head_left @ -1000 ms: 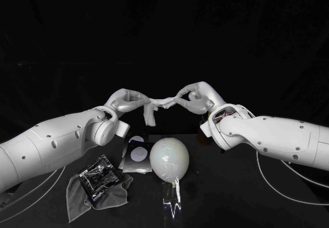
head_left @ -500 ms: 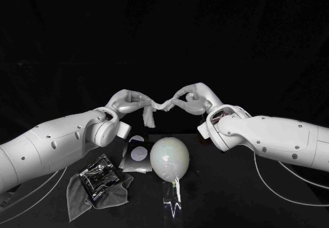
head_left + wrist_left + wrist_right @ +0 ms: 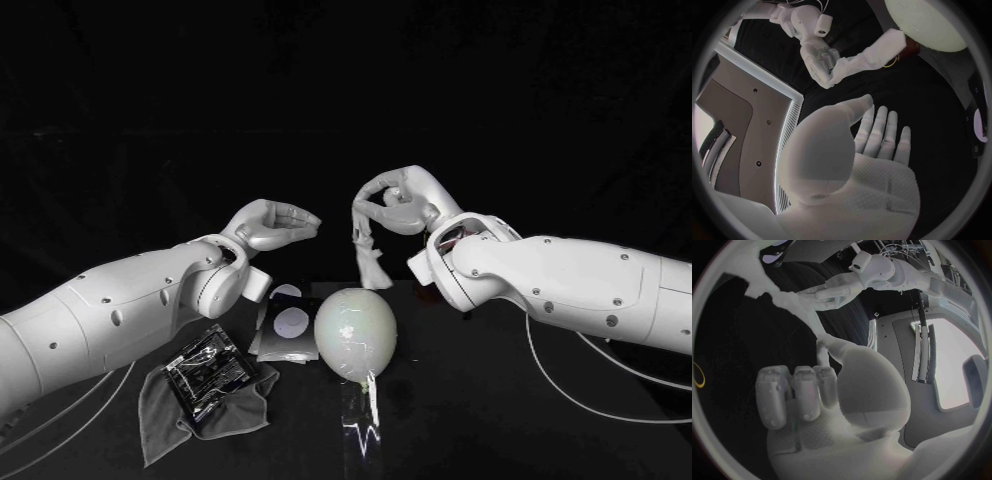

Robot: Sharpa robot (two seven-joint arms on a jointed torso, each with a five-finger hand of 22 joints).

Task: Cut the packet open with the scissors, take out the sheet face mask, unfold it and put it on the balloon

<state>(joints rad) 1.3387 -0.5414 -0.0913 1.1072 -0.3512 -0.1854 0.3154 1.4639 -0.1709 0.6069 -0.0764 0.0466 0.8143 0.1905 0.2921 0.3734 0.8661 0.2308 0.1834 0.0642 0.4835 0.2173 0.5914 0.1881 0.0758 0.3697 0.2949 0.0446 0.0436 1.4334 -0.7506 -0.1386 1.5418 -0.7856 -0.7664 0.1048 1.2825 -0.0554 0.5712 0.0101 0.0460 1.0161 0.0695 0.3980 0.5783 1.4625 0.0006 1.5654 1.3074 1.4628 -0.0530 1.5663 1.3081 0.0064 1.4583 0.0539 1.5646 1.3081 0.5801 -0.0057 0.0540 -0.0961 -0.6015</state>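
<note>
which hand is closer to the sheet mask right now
Right. The right hand pinches the top of the sheet mask, which hangs down from it. The left hand is off to one side, apart from the mask and holding nothing.

the balloon point(image 3: 356, 333) lies on the table point(image 3: 490, 420), a card point(image 3: 289, 326) just left of it, the packet point(image 3: 212, 365) further left on a cloth point(image 3: 180, 415). the mask point(image 3: 371, 260) hangs from the right hand point(image 3: 397, 200) above and behind the balloon.

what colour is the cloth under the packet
The cloth is grey, best seen in the head view.
</note>
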